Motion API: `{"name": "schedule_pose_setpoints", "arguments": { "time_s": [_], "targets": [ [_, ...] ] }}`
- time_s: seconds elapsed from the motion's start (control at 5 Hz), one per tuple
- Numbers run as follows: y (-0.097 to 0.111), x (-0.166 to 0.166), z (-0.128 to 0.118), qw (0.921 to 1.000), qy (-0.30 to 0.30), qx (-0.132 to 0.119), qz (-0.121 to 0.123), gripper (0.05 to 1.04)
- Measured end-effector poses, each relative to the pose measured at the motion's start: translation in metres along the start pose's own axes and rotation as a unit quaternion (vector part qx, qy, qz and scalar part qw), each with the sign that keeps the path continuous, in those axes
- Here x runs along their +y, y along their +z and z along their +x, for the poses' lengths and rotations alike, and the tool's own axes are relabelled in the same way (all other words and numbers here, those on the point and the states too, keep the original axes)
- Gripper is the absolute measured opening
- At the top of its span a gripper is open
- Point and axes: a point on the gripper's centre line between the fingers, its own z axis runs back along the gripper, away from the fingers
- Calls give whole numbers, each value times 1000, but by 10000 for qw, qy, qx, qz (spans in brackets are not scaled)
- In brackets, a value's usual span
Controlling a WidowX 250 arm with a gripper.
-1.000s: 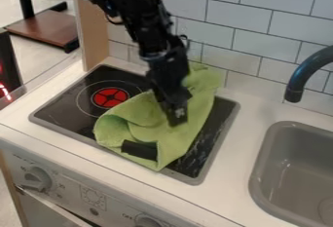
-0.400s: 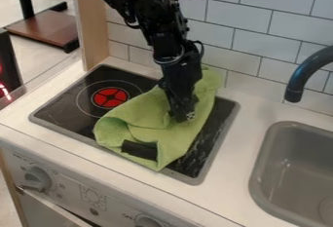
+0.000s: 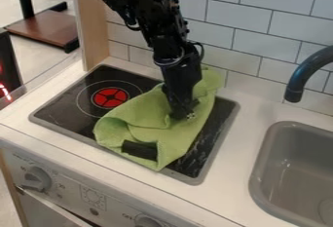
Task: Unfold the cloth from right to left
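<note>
Camera view: a green cloth is lying folded across the black stovetop, its corner nearing the front rim, with counter extending rightward to the sink. The gripper is pointing steeply down over the cloth's middle; whether it is grasping cannot be told.

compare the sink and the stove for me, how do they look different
The sink is a hollow grey basin, while the stove has a flat black top. The stove has a green cloth lying on it; the sink has a curved dark faucet beside it. Both are set into the same white counter.
</note>
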Motion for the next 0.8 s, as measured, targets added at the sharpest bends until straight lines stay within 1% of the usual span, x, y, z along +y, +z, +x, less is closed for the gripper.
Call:
{"name": "schedule_pose_setpoints", "arguments": {
  "time_s": [0.2, 0.4, 0.6, 0.8],
  "targets": [
    [1, 7, -5, 9998, 141, 71, 112, 58],
    [13, 39, -14, 9966, 624, 143, 515, 58],
    [22, 71, -29, 9904, 1137, 234, 750, 58],
    [25, 96, -42, 9826, 1597, 324, 889, 58]
  ]
}}
